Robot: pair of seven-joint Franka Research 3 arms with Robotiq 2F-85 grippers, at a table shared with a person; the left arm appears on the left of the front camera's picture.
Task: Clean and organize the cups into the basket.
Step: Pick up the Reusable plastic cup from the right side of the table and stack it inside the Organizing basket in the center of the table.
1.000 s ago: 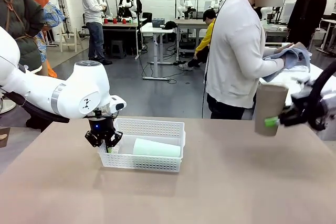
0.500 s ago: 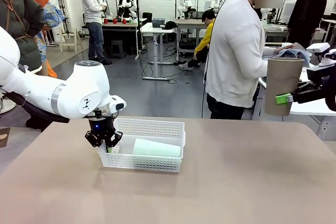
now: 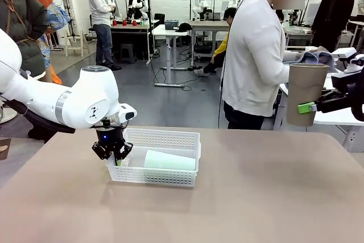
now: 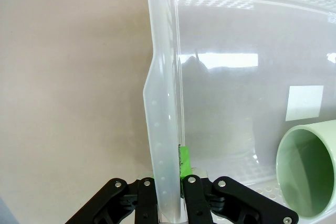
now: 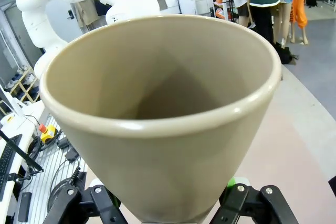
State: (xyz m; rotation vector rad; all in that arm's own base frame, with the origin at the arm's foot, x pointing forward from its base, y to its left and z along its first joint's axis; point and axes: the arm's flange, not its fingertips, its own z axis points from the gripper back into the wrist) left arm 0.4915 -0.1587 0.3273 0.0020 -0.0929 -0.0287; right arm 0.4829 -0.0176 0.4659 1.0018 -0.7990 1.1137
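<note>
The white lattice basket (image 3: 162, 139) stands on the table left of centre, and a mint green cup (image 3: 169, 160) lies on its side inside it. My left gripper (image 3: 112, 151) is shut on the basket's left wall (image 4: 165, 129); the wrist view shows that wall pinched between its fingers, with the green cup's mouth (image 4: 308, 174) at the lower right. At the far right, raised well above the table, my right gripper (image 3: 310, 108) is shut on a tan-brown cup (image 3: 306, 93) held upright, mouth up. In the right wrist view the tan cup (image 5: 168, 119) is seen from above its rim.
A person in a white top (image 3: 256, 55) stands at the far side, holding a grey-blue cloth (image 3: 315, 56) close above the tan cup. The tan tabletop (image 3: 227, 209) stretches wide in front and to the right of the basket.
My right gripper has swung the tan cup right and upward, then held still. The person's cloth has stayed near the cup. My left arm has not moved.
</note>
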